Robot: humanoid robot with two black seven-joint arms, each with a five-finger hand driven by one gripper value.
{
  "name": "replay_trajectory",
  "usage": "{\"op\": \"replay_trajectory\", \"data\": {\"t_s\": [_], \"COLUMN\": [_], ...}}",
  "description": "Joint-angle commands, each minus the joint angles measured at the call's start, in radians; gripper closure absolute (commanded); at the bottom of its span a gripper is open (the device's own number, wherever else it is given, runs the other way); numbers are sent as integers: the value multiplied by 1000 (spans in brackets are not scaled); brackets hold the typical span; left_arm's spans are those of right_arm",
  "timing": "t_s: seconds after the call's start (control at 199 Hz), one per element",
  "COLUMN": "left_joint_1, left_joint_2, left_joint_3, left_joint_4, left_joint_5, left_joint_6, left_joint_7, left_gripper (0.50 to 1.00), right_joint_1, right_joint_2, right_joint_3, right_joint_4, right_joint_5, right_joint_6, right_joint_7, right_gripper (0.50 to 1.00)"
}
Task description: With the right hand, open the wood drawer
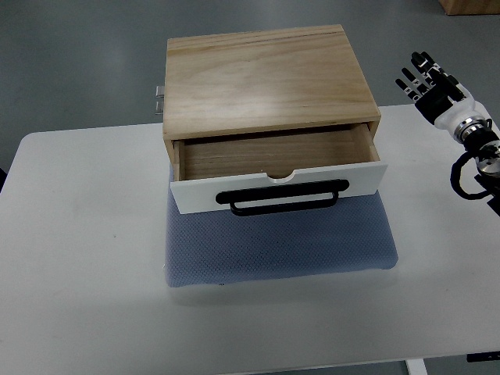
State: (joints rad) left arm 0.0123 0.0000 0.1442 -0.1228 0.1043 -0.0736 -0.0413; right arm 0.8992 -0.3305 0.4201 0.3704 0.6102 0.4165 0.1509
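A light wood drawer box (266, 78) stands on a blue-grey mat (281, 246) in the middle of the white table (78, 273). Its drawer (277, 152) is pulled partly out toward me; the inside is bare wood. The drawer front is white with a black bar handle (283, 197). My right hand (428, 82) hovers at the far right, off the table's back right corner, well apart from the box. Its fingers are spread and hold nothing. The left arm does not show.
A small metal hinge or latch (159, 100) sticks out at the box's back left. The table's edges run along the left, back and front. Grey floor lies beyond. A wooden object's corner (473, 6) shows at the top right.
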Motion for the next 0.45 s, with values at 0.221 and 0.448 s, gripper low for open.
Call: {"op": "replay_trajectory", "data": {"t_s": [0.221, 0.448], "left_joint_1": [0, 0], "left_joint_2": [0, 0], "left_joint_3": [0, 0], "left_joint_4": [0, 0], "left_joint_5": [0, 0], "left_joint_6": [0, 0], "left_joint_7": [0, 0], "left_gripper": [500, 500], "right_joint_1": [-10, -13], "right_joint_2": [8, 13], "right_joint_3": [-58, -60], "right_joint_4": [1, 2], "right_joint_5": [-1, -7], "right_joint_6": [8, 33], "right_joint_7": [6, -1], "right_gripper": [556, 556]}}
